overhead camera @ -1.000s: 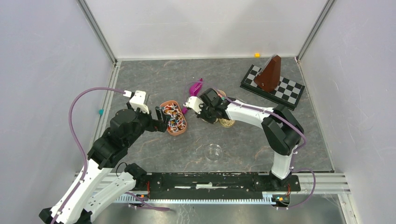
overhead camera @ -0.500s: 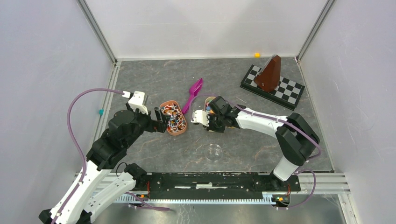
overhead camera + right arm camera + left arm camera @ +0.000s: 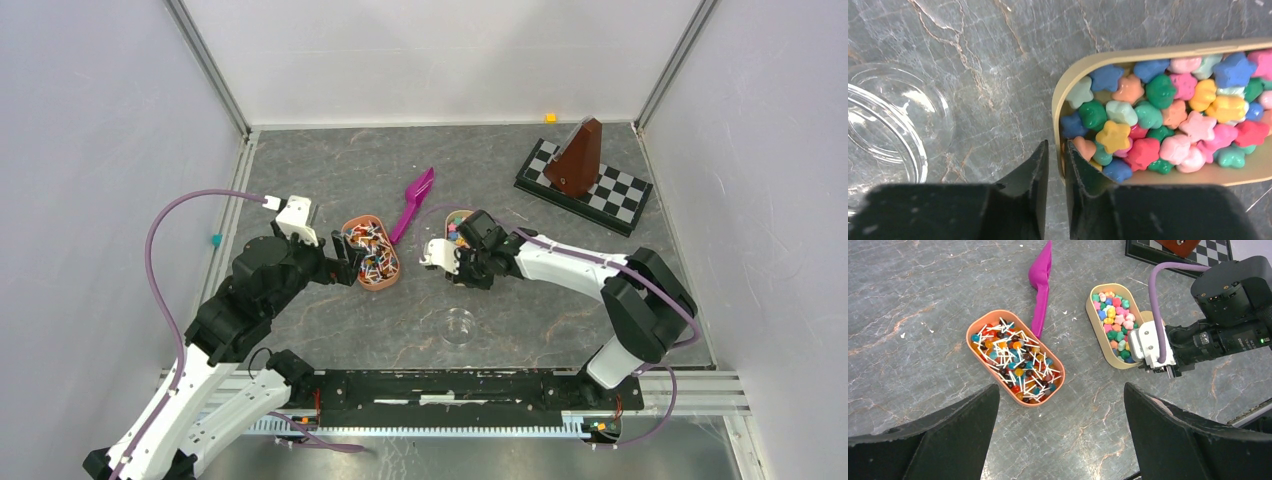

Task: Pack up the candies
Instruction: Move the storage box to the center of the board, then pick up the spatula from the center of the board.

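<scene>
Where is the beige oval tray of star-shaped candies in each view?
Top external: beige oval tray at centre, mostly hidden under the right arm.
Left wrist: tray upper right of centre.
Right wrist: tray fills the right half, cut off by the right edge.
Shared landmark: the right gripper at the tray's end.

Grey marbled worktop [image 3: 330, 170], pale veins running through it. Plain white back wall [image 3: 440, 50], with left wall [image 3: 90, 150] and right wall [image 3: 770, 180] closing in. Aluminium posts [image 3: 208, 68] stand at the back corners, and a black rail [image 3: 450, 385] lines the near edge. Light is soft and even.
</scene>
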